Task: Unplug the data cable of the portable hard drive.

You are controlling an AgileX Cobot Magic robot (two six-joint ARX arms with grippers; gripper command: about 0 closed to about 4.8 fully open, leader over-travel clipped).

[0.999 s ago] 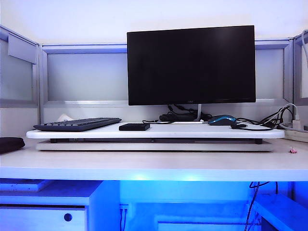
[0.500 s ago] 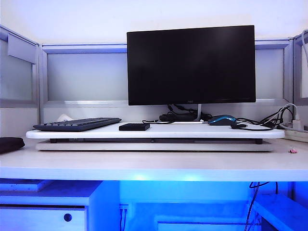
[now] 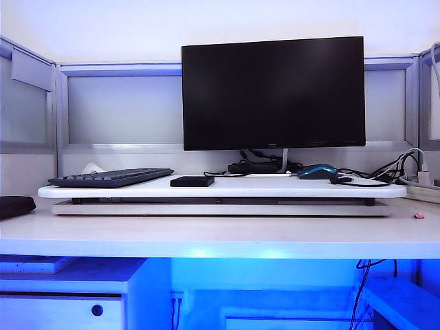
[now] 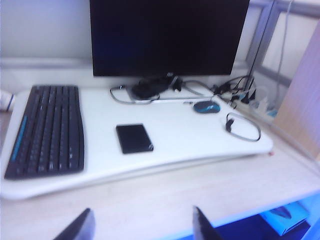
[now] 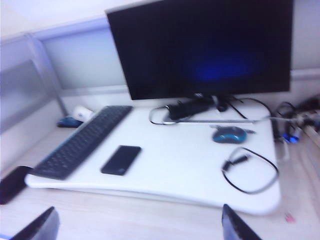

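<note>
Both tools gape empty above the surface (image 4: 165, 205): left tool (image 4: 141, 227), right tool (image 5: 137, 225). Portable hard drive (image 4: 134, 138) and unplugged data cable (image 4: 243, 126) lie well beyond them.

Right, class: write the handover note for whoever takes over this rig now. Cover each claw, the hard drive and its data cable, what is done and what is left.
Left claw: open, empty, over the desk in front of the white board.
Right claw: open, empty, also short of the board.
Portable hard drive: flat on the board, right of the keyboard, with nothing plugged into it.
Data cable: a loose loop near the mouse, well apart from the drive.
Done: the cable appears to be unplugged.
Left: probably nothing, apart from parking the arms.
</note>
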